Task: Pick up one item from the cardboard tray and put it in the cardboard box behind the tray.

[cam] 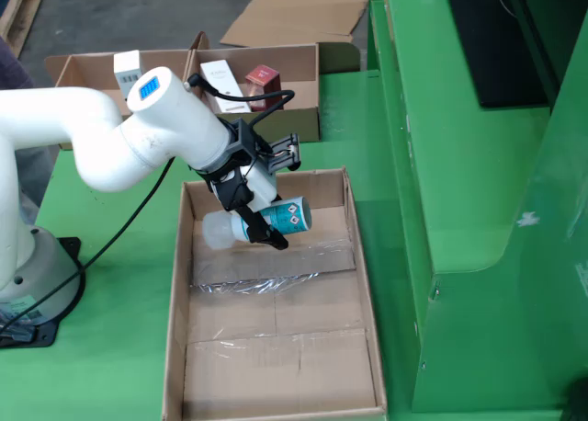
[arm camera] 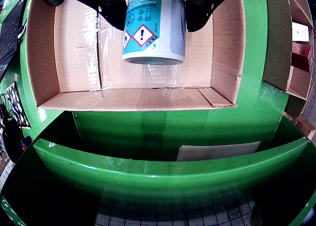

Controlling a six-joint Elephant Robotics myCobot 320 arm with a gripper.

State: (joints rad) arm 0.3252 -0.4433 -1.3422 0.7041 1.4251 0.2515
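I am looking at the gripper (cam: 260,203) first: its fingers (arm camera: 112,8) are clamping a white and teal bottle (arm camera: 154,26) across its body, one black finger on each side in the riding view. The bottle (cam: 259,221) is hanging in the air, not touching any cardboard. In the fixed view its long axis is lying nearly level, white cap end toward that view's left and hazard-label end toward its right, so the fingers are crossing the axis near the middle.

Directly beneath is the large open carton (cam: 362,283), floor bare apart from clear tape (arm camera: 163,85). The smaller cardboard box (cam: 308,88) holding other packages is sitting further back on the green surface (cam: 119,347), beyond the carton's far wall.

My judgement: if that rear box is the target, I am needing travel away from the fixed camera, with the bottle's level axis clearing the carton rim.
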